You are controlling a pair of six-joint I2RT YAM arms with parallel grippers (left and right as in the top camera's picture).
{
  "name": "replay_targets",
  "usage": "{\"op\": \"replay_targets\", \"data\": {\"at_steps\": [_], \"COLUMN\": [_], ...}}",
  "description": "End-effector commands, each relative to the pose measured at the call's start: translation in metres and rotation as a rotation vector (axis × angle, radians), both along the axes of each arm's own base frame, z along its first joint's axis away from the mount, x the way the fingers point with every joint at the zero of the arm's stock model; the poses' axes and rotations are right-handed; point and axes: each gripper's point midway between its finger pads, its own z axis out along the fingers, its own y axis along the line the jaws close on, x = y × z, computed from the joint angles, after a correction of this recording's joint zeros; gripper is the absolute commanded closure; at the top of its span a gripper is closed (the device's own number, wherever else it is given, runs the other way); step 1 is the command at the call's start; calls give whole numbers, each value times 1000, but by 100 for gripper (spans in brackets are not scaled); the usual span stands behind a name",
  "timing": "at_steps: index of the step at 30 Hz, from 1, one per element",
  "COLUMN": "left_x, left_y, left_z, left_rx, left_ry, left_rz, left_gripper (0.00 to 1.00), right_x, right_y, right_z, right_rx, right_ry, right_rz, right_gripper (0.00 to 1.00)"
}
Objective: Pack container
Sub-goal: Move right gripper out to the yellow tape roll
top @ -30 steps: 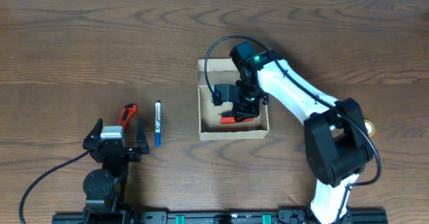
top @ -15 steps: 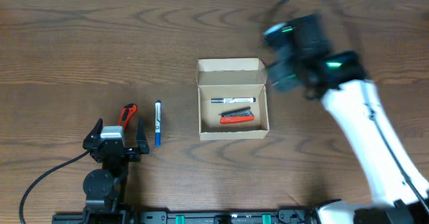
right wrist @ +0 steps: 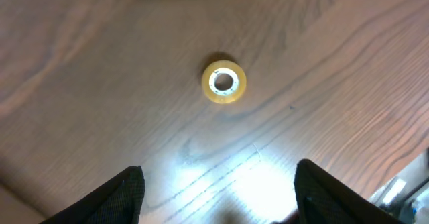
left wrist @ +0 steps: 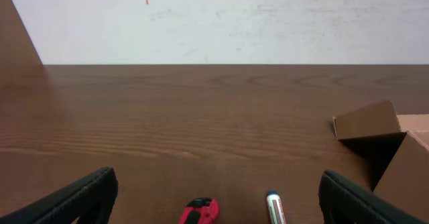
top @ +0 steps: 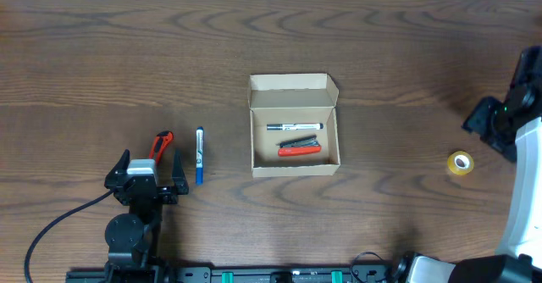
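Left end effector: released, parked at the near-left edge of the dark wood-grain worktop. Both fingers are spread wide in the left wrist view, nothing between them.

Just ahead of it is a red-and-black handled hand tool, lying flat, slightly angled. Close beside that on the right, not touching, is a blue-capped white marker pen, lying lengthwise away from the arm base. Both clear of the fingers.

Mid-worktop is the small tan cardboard box container, well apart from the loose pen. Its hinged flap lid is open, standing at the far side. Inside are a black-and-white marker lying crosswise and a red-handled tool beside it on the near side. They look just apart, contact not resolvable. From the left wrist view only the box's left corner shows at the right edge.

Further right is a small yellow roll of tape, flat on the worktop, hole up, well apart from the box.

Right end effector: released, up over the right edge of the worktop, above and near the tape roll. Fingers are spread wide, holding nothing, not touching the roll.
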Motion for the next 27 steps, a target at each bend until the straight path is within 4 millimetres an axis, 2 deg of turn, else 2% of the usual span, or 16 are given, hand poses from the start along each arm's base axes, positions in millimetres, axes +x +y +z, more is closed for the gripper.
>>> {"op": "replay_targets", "data": {"at_steps": [1,6,9,15,19,27], "left_x": [0,0,0,0,0,0], "left_y": [0,0,0,-1,-1,-1], "left_z": [-19,-19,-19,-19,-19,-19], "left_rx": [-10,-10,-10,-11,-11,-11], "left_ry": [42,42,42,42,42,42], "left_rz": [-2,-2,-2,-3,-3,-3], "left_gripper": [5,5,5,5,5,5], "right_x": [-10,-18,-18,-5,10,24], "right_y": [3,-6,-13,-12,-10,-17], "right_z": [-33,-71,-79,-86,-104,-134], "right_rx": [79,77,69,102,160,204], "right_ry": [13,12,-3,-27,-4,96], "right_rz": [-41,-143,-192,-158,-119,-127], "right_gripper": [35,32,29,32,33,32]}}
